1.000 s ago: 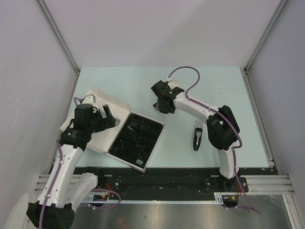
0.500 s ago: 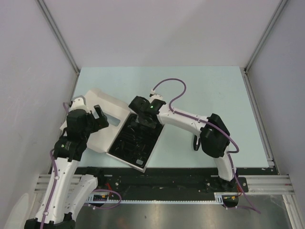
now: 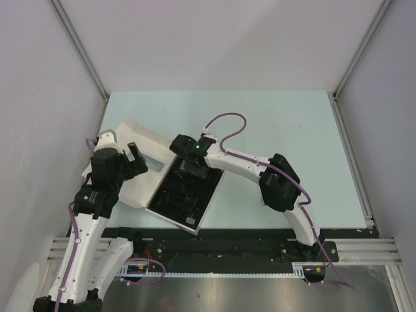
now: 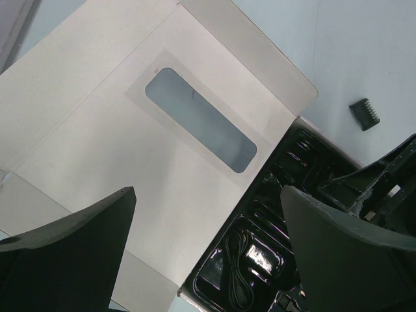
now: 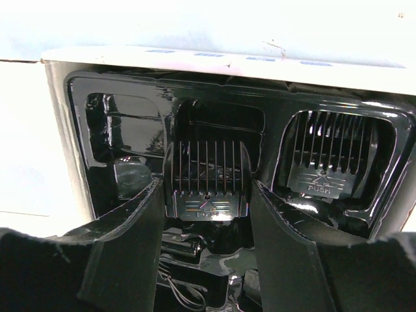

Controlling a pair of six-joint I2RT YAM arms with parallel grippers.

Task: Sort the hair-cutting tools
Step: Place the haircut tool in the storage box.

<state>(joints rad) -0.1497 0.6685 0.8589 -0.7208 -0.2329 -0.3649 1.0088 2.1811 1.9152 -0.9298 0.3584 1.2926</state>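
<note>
Right wrist view: comb guard held at the tray

A small black comb guard [image 5: 207, 170] is gripped between the fingers of the right tool [image 5: 207, 195], at the middle pocket of the black tray [image 5: 78, 130]. A second guard [image 5: 330, 170] is seen in the pocket to its right. The left tool [image 4: 208, 195] is spread wide with nothing in it, over the white lid [image 4: 97, 143]. A third guard [image 4: 364, 114] is seen on the desk [image 4: 364, 52], near the tray. A coiled cable [image 4: 237, 270] is seen in the tray.

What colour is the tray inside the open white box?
Glossy black; the tray shows best in the right wrist view.
</note>
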